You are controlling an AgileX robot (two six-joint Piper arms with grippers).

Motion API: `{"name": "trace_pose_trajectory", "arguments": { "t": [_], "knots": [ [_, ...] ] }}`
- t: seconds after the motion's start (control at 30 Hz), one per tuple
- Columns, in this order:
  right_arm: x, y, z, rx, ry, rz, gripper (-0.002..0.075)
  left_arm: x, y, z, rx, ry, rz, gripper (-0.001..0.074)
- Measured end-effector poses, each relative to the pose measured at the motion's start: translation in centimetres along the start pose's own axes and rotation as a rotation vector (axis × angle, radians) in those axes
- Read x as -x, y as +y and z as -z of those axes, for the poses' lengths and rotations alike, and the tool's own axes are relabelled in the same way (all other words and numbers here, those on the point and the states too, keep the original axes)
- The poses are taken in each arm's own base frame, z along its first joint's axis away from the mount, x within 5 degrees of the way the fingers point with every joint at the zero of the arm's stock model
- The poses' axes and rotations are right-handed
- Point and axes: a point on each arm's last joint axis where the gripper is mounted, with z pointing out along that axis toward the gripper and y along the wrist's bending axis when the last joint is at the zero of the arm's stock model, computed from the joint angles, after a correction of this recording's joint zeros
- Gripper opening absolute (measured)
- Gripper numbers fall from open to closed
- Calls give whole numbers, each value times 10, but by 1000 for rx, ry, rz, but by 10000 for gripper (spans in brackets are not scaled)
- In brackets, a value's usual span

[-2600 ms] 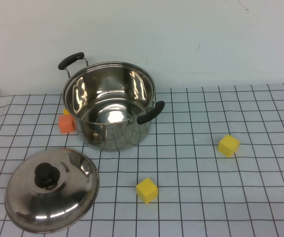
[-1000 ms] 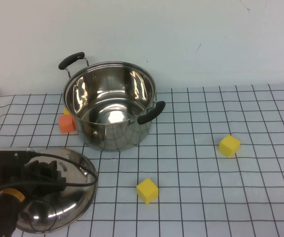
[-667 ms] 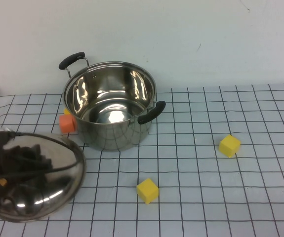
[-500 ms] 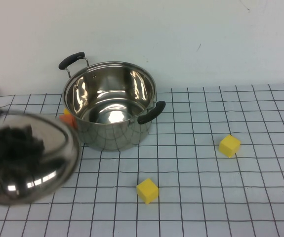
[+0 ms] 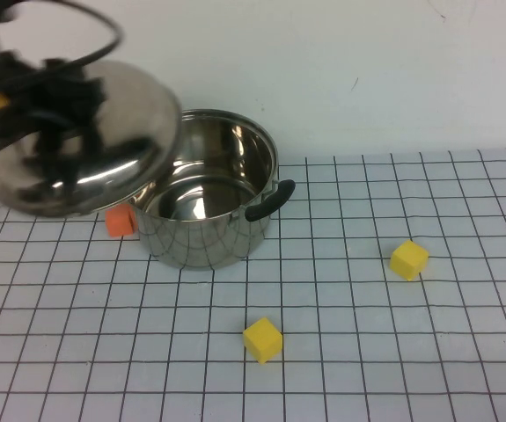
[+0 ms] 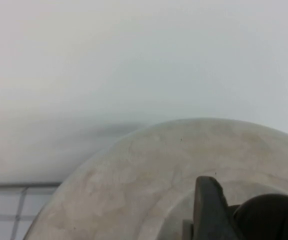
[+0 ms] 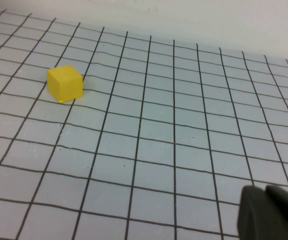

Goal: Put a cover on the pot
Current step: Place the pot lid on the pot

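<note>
The pot [image 5: 207, 236] stands open at the back left of the grid-patterned table, one black handle [image 5: 268, 200] pointing to the front right. My left gripper [image 5: 55, 119] grips the black knob [image 6: 270, 216] of the domed steel lid [image 5: 138, 114] and holds it in the air, tilted, over the pot's left rim. In the left wrist view the lid [image 6: 149, 170] fills the lower part and one finger [image 6: 209, 210] presses against the knob. My right gripper [image 7: 270, 212] is shut and empty, low over the table; it does not show in the high view.
An orange cube [image 5: 119, 221] sits against the pot's left side. One yellow cube [image 5: 262, 339] lies in front of the pot, another [image 5: 408, 259] to the right. A yellow cube [image 7: 64, 83] also shows in the right wrist view. A white wall stands behind the table.
My left gripper came in, closed on the lid's knob and lifted the lid off the table at the front left, carrying it up and back to the pot's left rim.
</note>
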Motion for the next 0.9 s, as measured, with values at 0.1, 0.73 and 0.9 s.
{"name": "trace_pose_trajectory", "arguments": {
  "t": [0.1,0.73,0.9],
  "knots": [
    [0,0,0,0,0,0,9,3,-17,-28,-28,44,-59,312],
    [0,0,0,0,0,0,9,-47,-56,-156,-62,250,-63,312],
    [0,0,0,0,0,0,9,-52,-57,-163,-72,228,-53,312]
  ]
}}
